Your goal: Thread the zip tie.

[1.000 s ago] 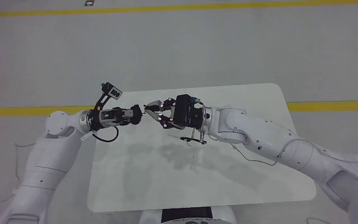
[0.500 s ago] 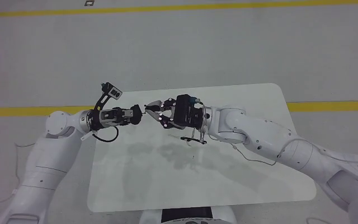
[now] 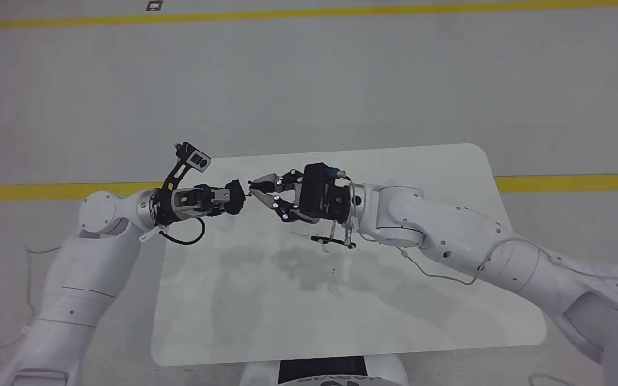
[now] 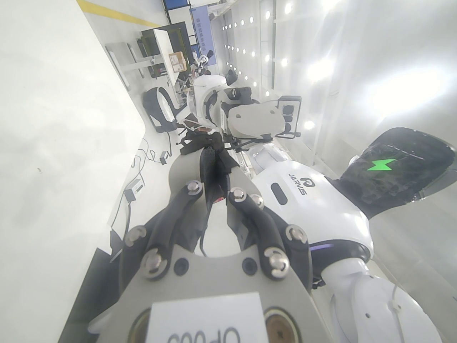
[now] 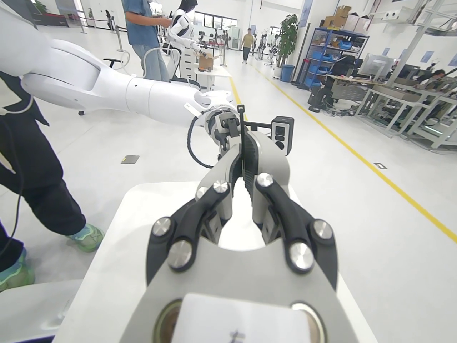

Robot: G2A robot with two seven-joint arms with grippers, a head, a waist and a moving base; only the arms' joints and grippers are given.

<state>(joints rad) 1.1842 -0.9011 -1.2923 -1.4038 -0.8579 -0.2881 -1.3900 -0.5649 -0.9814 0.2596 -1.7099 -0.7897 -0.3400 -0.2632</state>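
The right jaws were closed almost fully, their ribbed black pads [image 5: 251, 165] pinching the zip tie [image 5: 242, 137] by its strap. The tie was black and thin. It stood upright between the pads, and its small square head poked out just above the fingertips.

The left jaws were drawn shut as well, their dark pads [image 4: 211, 165] pressed flat together. Whatever lay between them was hidden, so I could not tell whether they had any grip on the tie.

Seen from above, the two sets of jaws pointed at each other tip to tip, nearly touching, with the tie at the meeting place. That place was in the air over the far left part of the table [image 3: 435, 289], raised off its white top.

Behind the left jaws a black ribbed cable [image 5: 190, 144] looped out beside the wrist, and a small wrist camera [image 5: 282, 133] stood on a bracket above it. The left arm [image 3: 97, 241] came in over the table's left edge. The right arm [image 3: 454, 236] stretched across the table from its right side. A yellow line [image 3: 290, 13] ran along the grey floor [image 3: 386, 87] beyond the table.
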